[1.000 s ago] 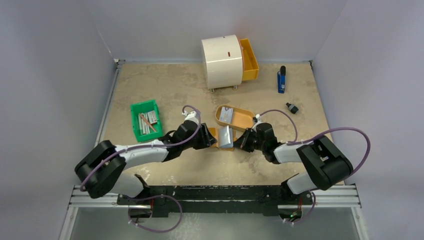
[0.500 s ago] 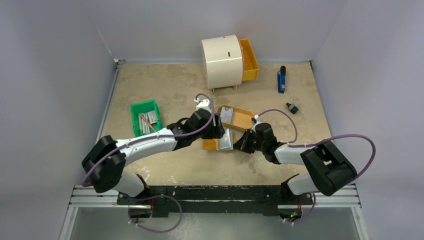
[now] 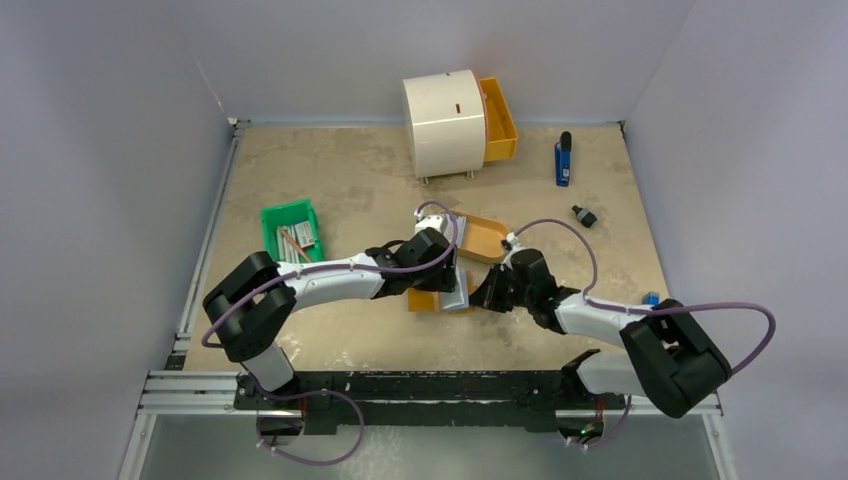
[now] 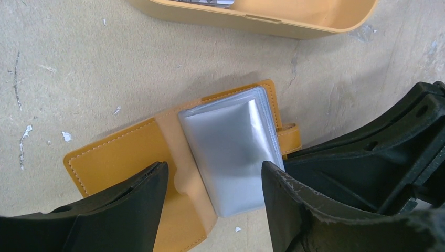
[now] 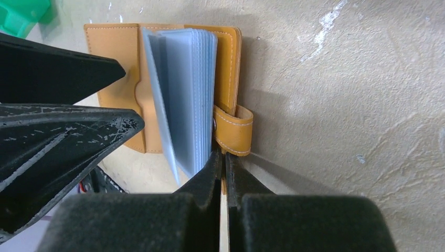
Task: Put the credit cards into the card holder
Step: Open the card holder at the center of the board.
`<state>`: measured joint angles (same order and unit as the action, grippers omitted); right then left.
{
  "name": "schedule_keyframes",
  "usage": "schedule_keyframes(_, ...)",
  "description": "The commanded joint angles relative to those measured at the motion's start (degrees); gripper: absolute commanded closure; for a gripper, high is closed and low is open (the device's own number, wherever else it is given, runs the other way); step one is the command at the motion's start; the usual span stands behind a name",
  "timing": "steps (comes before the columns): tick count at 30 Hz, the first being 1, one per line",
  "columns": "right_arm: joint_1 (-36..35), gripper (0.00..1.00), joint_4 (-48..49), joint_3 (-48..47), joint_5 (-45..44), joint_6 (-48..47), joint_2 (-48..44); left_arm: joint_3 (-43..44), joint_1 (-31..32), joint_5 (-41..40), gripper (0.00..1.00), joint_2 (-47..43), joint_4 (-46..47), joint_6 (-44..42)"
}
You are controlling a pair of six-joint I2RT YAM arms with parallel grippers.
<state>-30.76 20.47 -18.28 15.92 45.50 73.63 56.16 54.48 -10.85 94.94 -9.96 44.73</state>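
The tan card holder [image 4: 113,163] lies open on the table, its clear plastic sleeves [image 4: 231,149] fanned up. It also shows in the top view [image 3: 428,299] and the right wrist view [image 5: 118,50]. My left gripper [image 4: 212,181] is open and hovers over the sleeves and the holder's spine, touching nothing. My right gripper [image 5: 221,157] is shut on the holder's right cover by its snap strap [image 5: 234,130]. The credit cards [image 4: 209,2] show only as a grey sliver in the tan tray [image 4: 273,22]. In the top view my left arm partly hides them.
The tan tray [image 3: 487,240] sits just behind the holder. A green bin [image 3: 292,235] of grey sticks stands at the left. A white round drawer unit [image 3: 443,122] with an orange drawer [image 3: 498,118], a blue object [image 3: 563,160] and a small black object [image 3: 583,215] are farther back.
My left gripper has swung right and forward from the holder's left side to above its sleeves. The holder has slid slightly nearer. My right gripper has kept its hold.
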Motion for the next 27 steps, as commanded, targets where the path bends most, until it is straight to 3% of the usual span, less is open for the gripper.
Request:
schedule_keyframes(1,-0.58,1.0,-1.73,-0.96,-0.28,-2.23,-2.07,2.45,0.28,1.64,0.35,-0.23,2.71,-0.32)
schedule_keyframes(27,-3.75,1.0,-1.72,-2.41,0.56,-3.45,-7.38,0.61,0.33,2.56,0.35,0.5,5.62,1.64)
